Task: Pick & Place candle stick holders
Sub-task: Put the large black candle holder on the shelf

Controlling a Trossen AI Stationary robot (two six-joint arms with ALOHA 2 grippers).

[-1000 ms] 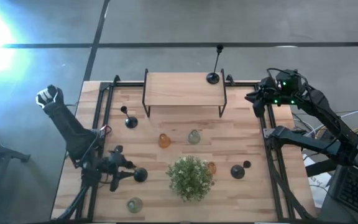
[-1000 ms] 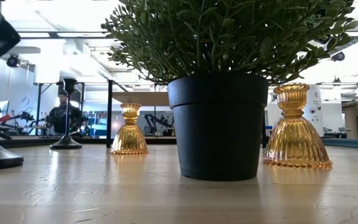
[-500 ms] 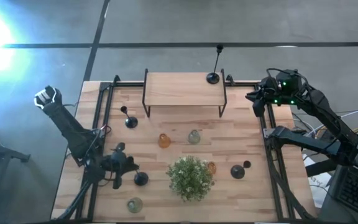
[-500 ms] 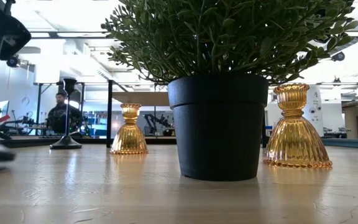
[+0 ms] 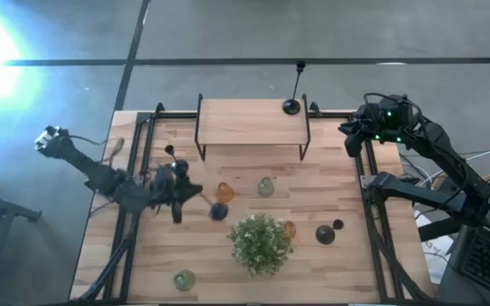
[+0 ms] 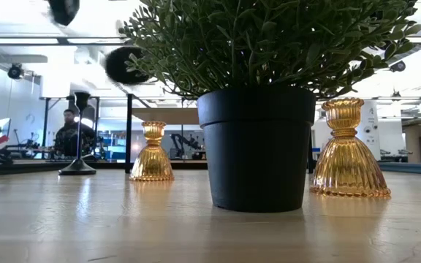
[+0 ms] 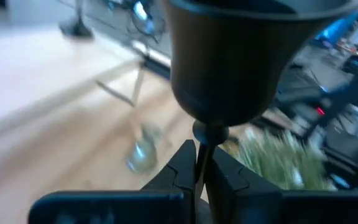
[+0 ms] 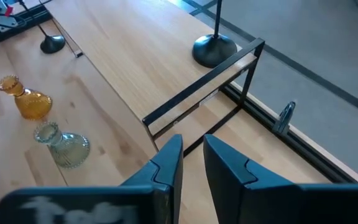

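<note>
My left gripper [image 5: 196,198] hovers over the table's left middle, shut on a black candle stick holder whose round domed base [image 5: 219,212] floats in the air near the plant; the base also shows high up in the low view [image 6: 123,64]. My right gripper [image 5: 345,136] waits at the far right corner, its fingers [image 8: 166,162] a little apart with nothing between them. On the wood stand a short black holder [image 5: 177,164], an amber glass one [image 5: 225,192], a pale green one [image 5: 265,187], another amber one [image 5: 289,229], a black one [image 5: 325,234] and a green one [image 5: 184,279]. My left gripper pinches the holder's thin stem [image 7: 202,142] between its two fingers, just below the candle cup. The fingers come nearly level from the table's left. The holder is lifted clear of the table, with its base out beyond the fingertips.
A bushy plant in a black pot [image 5: 260,242] stands at the near middle. A wooden shelf on a black frame [image 5: 252,123] sits at the far edge and bears a tall black holder [image 5: 293,104]. Black rails [image 5: 366,195] run along both sides.
My left gripper has risen and swung from the near left corner toward the far edge and the table's middle. The black holder, which stood on its base on the wood, is lifted clear and carried along, its base now high in the low view.
</note>
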